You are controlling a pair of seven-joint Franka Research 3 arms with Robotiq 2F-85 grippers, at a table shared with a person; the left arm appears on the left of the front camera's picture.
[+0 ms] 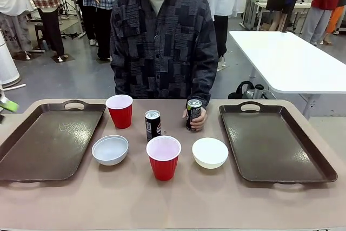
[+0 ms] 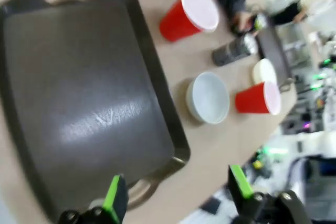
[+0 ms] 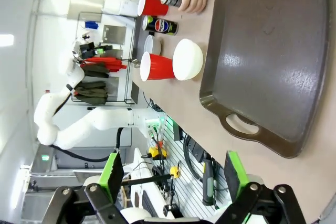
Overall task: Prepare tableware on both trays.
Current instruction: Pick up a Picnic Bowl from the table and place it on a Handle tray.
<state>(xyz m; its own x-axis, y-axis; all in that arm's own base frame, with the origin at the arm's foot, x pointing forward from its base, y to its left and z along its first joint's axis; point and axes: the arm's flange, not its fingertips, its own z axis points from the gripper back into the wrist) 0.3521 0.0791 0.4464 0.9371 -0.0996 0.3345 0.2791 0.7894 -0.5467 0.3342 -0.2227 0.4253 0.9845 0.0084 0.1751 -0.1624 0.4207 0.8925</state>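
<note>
Two dark brown trays lie bare, the left tray (image 1: 48, 144) and the right tray (image 1: 275, 144). Between them stand two red cups (image 1: 119, 111) (image 1: 163, 157), a greyish-white bowl (image 1: 110, 150), a white bowl (image 1: 210, 152) and a dark can (image 1: 153, 125). The person's hand (image 1: 199, 121) holds a second can (image 1: 193, 114) upright on the table. My left gripper (image 2: 176, 195) hangs open above the near end of the left tray (image 2: 79, 103). My right gripper (image 3: 172, 177) is open off the near end of the right tray (image 3: 273, 51), holding nothing.
The person stands at the table's far edge, behind the cups. A green pad (image 1: 8, 105) of the left arm shows at the picture's left edge. A white table (image 1: 286, 63) stands off to the back right. Bare tan tabletop (image 1: 173, 204) runs along the near edge.
</note>
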